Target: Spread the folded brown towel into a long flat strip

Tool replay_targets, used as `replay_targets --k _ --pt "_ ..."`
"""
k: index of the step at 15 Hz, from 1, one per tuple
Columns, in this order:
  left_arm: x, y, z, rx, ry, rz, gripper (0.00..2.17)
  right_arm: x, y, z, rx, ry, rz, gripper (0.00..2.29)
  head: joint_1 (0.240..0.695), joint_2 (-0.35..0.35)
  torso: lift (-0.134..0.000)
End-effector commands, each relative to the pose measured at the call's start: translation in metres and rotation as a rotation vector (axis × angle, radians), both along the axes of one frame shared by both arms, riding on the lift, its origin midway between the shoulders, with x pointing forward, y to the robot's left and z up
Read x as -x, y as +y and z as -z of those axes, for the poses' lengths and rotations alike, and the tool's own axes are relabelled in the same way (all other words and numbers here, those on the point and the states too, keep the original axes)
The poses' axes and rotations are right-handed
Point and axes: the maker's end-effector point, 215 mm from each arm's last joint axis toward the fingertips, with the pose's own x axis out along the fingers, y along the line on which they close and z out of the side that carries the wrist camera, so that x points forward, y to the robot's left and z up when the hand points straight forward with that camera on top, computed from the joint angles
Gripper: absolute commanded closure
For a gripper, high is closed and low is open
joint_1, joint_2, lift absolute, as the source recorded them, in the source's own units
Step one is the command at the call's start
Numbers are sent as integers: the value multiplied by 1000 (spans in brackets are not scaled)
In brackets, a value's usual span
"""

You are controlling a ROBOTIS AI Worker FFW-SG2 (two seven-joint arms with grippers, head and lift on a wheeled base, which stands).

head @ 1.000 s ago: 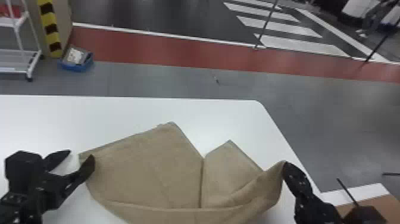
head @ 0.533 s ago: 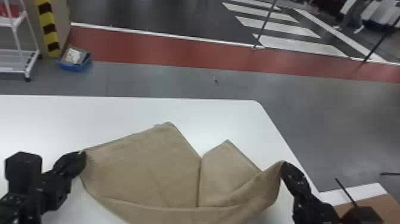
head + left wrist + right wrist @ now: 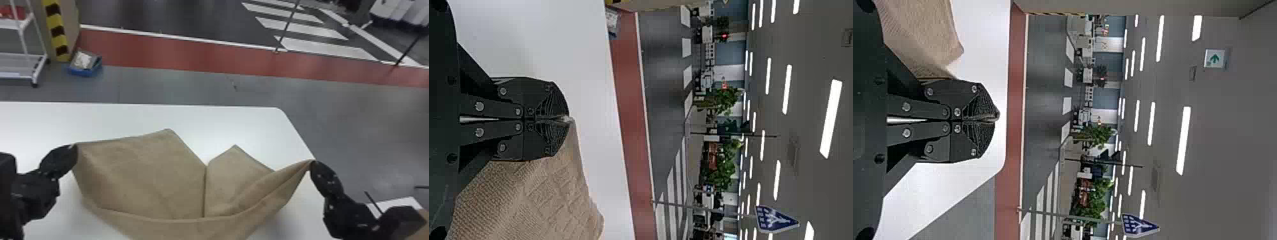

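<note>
Head view: the brown towel (image 3: 143, 178) spans the middle of the white table (image 3: 223, 121), with twelve o'clock taken as the table's far side; its near part sags toward six, and two peaks point toward twelve and one.
Left gripper (image 3: 73, 149): clenched on the corner at nine o'clock; the cloth lies off it toward three and four.
Right gripper (image 3: 313, 164): pinching the gathered corner at three o'clock, near the table's side edge; the cloth lies toward nine and eight.
Long axis: roughly nine to three between the two pinched corners, the three o'clock end a little closer to the robot; neither arm is nearer, each having its own end.
Crease (image 3: 205, 191): runs twelve to six between the panels; the towel is not yet a flat strip.
Slack: probably calls for an even pull toward nine and three, then lowering; too hard a tug could slip a corner.
</note>
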Motion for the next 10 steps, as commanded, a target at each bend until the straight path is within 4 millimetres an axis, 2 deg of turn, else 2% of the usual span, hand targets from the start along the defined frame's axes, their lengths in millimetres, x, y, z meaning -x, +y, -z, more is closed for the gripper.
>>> replay_targets --k 1,2,4,6,8,10 --pt "16 39 -40 -95 31 -55 1382 2 -41 -10 14 57 64 1183 695 -301 -125" --pt "22 60 -53 -127 52 -92 1382 2 -56 -17 26 76 80 1183 695 -301 -125" --pt "40 89 -75 -178 83 -146 1382 2 -67 -25 66 103 75 1180 695 -303 -125" --pt "51 106 -90 -196 92 -189 1382 7 -71 -20 76 134 71 1180 695 -288 -125" --pt "60 111 -97 -212 97 -206 1382 7 -60 -8 80 165 35 1183 695 -276 -125" --pt "64 105 -103 -204 90 -200 1382 0 -34 5 69 188 -17 1183 695 -266 -125"
